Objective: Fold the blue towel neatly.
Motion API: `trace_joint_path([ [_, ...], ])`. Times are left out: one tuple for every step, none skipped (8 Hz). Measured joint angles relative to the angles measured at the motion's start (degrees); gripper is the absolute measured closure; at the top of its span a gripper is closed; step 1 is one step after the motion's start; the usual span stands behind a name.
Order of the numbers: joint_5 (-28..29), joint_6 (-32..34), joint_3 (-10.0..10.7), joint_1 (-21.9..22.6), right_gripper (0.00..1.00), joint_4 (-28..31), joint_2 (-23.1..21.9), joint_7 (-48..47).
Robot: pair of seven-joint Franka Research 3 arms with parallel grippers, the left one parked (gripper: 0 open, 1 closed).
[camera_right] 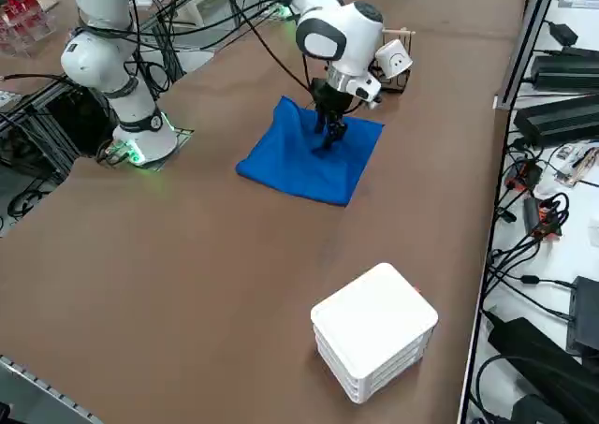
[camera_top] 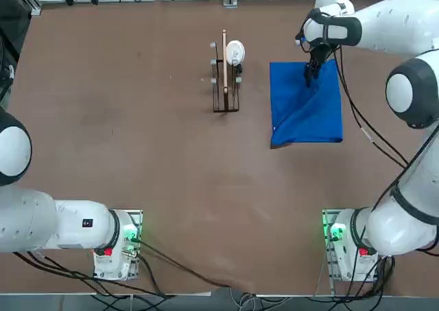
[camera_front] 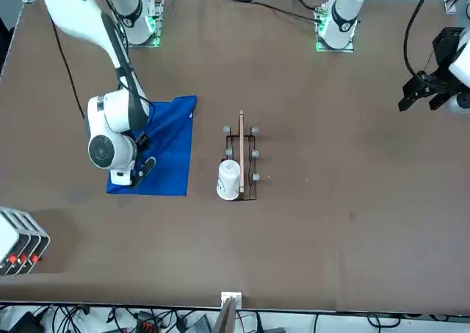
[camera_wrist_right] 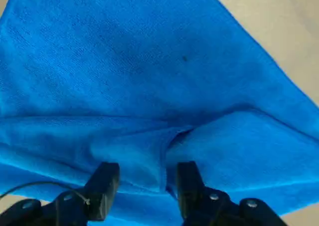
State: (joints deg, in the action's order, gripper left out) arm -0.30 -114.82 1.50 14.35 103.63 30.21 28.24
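The blue towel (camera_top: 295,122) lies on the right side of the table (camera_top: 151,187), toward the far edge, spread but wrinkled, w/ a raised crease (camera_wrist_right: 165,158) running up near the R gripper (camera_wrist_right: 147,188). Your R jaws stand apart over its far part, one finger either side of that crease, cloth b/w them but no clamp on it that you can see. Main risk, I'd judge: you close too high & the pads slip off the ridge, or too deep & you pinch several layers, so the whole towel drags instead of folding. Off-centre pinch = skewed fold, edges won't line up. Press too hard & the tips prob. scrape the tabletop or bunch the cloth. Watch the black arm cables (camera_top: 352,105) by the towel's right edge; if they sag during a swing, they could catch the cloth & pull a corner. To the left, apart from the towel, is the wire rack (camera_top: 226,110) w/ the white mug (camera_top: 234,52); a wide sweep left might clip it. White box stack (camera_right: 374,316) is well off to the right, so low risk unless you swing wide.
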Motion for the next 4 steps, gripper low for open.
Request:
trace_joint_path([
  [0.5, 0.0, 0.0, 0.0, 0.3, 0.1, 0.4, 0.0],
  [1.0, 0.0, 0.0, 0.0, 0.3, 0.2, 0.7, 0.1],
  [1.1, 0.0, 0.0, -0.1, 0.3, 0.3, 0.9, 0.1],
  [1.1, 0.0, 0.0, -0.2, 0.3, 0.3, 0.9, 0.2],
])
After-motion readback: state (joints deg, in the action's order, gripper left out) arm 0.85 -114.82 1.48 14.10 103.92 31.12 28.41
